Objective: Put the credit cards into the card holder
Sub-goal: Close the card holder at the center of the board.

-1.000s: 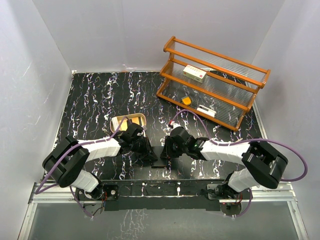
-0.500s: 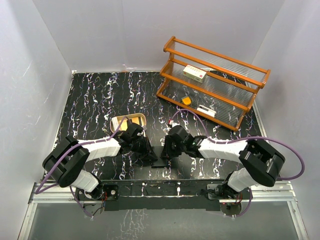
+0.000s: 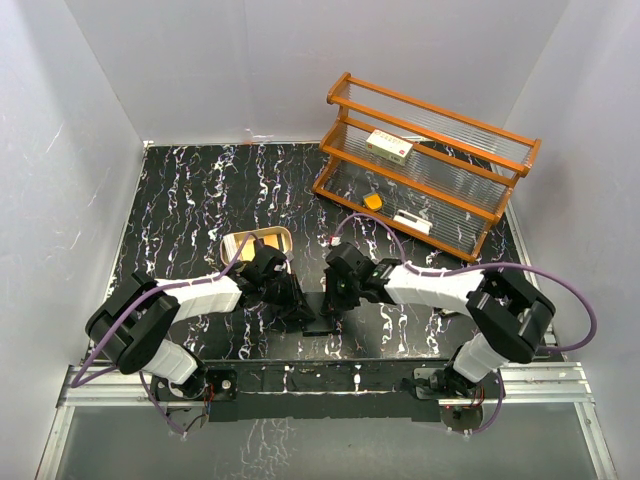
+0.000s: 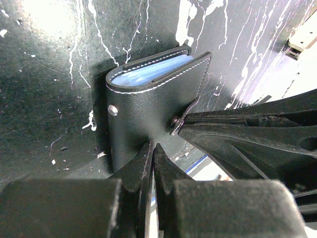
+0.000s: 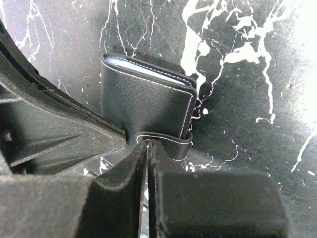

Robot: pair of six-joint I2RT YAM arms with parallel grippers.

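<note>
The card holder [image 4: 148, 106] is a black wallet folded almost closed, its pale blue inside showing at the top edge. It lies near the table's front middle [image 3: 320, 323], between both arms. My left gripper [image 4: 152, 146] is shut, its tips pressed against the wallet's near cover [image 3: 303, 312]. My right gripper [image 5: 148, 143] is shut on the wallet's strap [image 5: 168, 141], which loops round from the right edge of the card holder [image 5: 143, 106]. In the top view the right gripper [image 3: 334, 303] is close to the left one. The credit cards are hidden.
A wooden rack [image 3: 430, 165] stands at the back right, holding a white-and-red box [image 3: 389, 146], a small orange object [image 3: 373, 201] and a white item [image 3: 412, 222]. A tan oval tray [image 3: 262, 240] sits just behind my left wrist.
My right gripper has turned a little in place, and its fingers have closed. The left arm has stayed in place.
</note>
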